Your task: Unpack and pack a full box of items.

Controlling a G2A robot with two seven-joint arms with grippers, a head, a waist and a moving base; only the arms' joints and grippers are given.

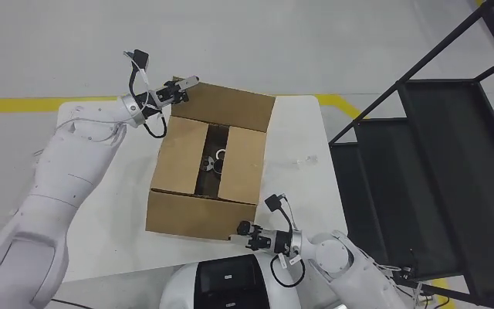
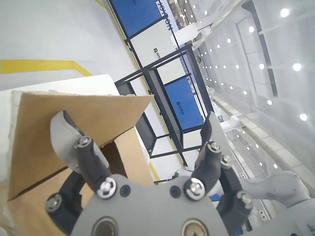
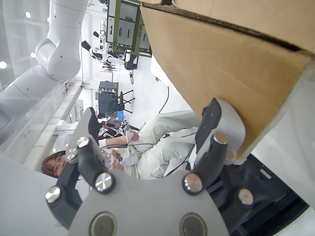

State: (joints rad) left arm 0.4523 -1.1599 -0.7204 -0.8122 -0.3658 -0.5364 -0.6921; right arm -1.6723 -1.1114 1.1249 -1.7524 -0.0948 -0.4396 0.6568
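Top view puts the box (image 1: 202,174) in the middle of the worktop (image 1: 299,131), inner flaps (image 1: 243,164) nearly shut over the items (image 1: 214,161). Your left gripper (image 1: 180,91) is wide open and empty at the left corner of the far flap (image 1: 231,102), and your right gripper (image 1: 245,232) is likewise at the right corner of the near flap (image 1: 193,216). With each seemingly just touching cardboard, a push could let a flap slip free or skid the box towards an edge.

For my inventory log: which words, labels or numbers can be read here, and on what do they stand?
Cardboard box: no print shows.
Blue and white panels: a brand mark, turned sideways; not quoted here.
Grey cabinet: small vertical lettering, too blurred to read.
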